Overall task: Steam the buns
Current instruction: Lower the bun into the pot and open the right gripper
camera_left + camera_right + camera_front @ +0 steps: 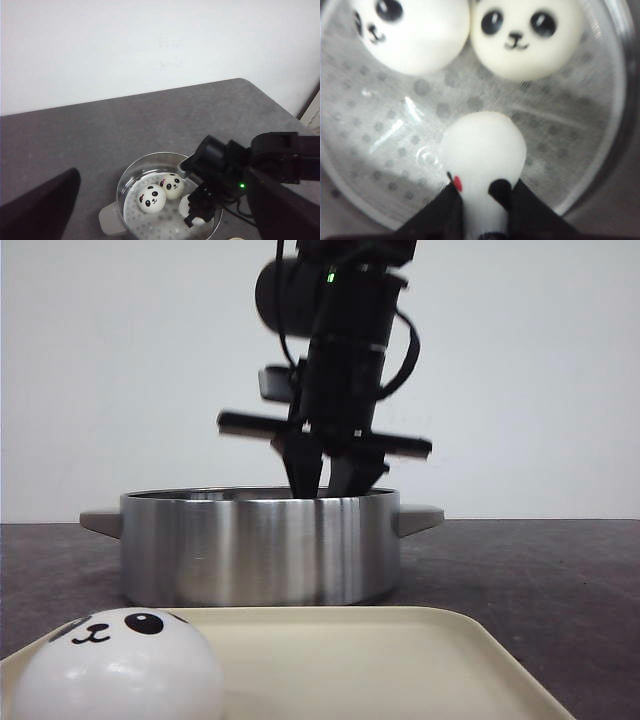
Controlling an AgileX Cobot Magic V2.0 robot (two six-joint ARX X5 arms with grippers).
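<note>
Right wrist view shows a white panda bun (482, 150) squeezed between the black fingers (525, 210) of the right gripper (482, 220), its jaws closed narrowly on the bun's lower end, just above the perforated steamer floor (395, 130). Two more panda buns (412, 30) (525, 37) sit side by side, touching, at the far side of that floor. Left wrist view shows all three inside the round steel pot (125, 192). A fourth bun (115, 665) rests on the cream tray (400, 660) at its near left, in front of the pot. The left gripper's jaws are apart.
</note>
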